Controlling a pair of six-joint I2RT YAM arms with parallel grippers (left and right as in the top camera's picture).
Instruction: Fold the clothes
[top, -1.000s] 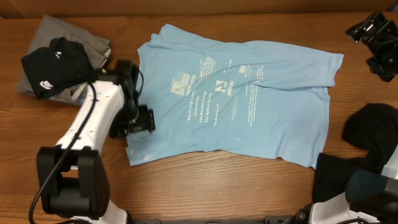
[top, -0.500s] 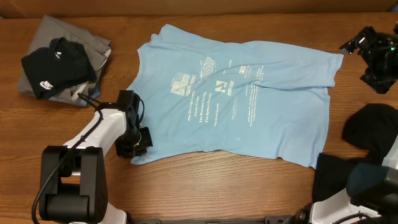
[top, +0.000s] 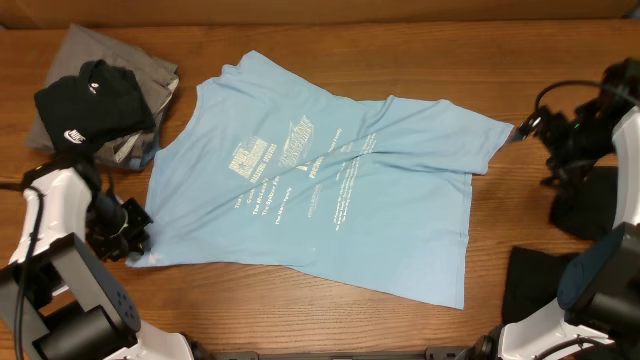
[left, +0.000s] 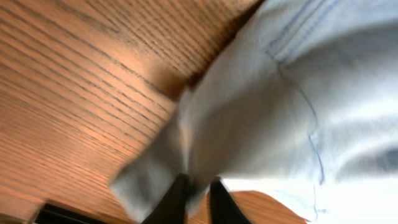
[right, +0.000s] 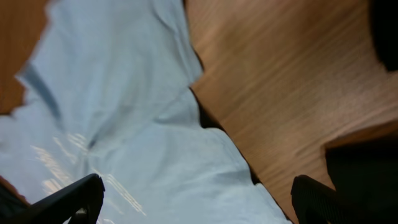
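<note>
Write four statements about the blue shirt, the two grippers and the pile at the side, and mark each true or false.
1. The left gripper is shut on a corner of the light blue T-shirt. True.
2. The right gripper is clamped on the shirt. False: its jaws stand wide open above the shirt's edge.
3. A black garment lies on top of a grey garment. True.
4. The light blue T-shirt is folded in half. False: it lies spread out, print up.
</note>
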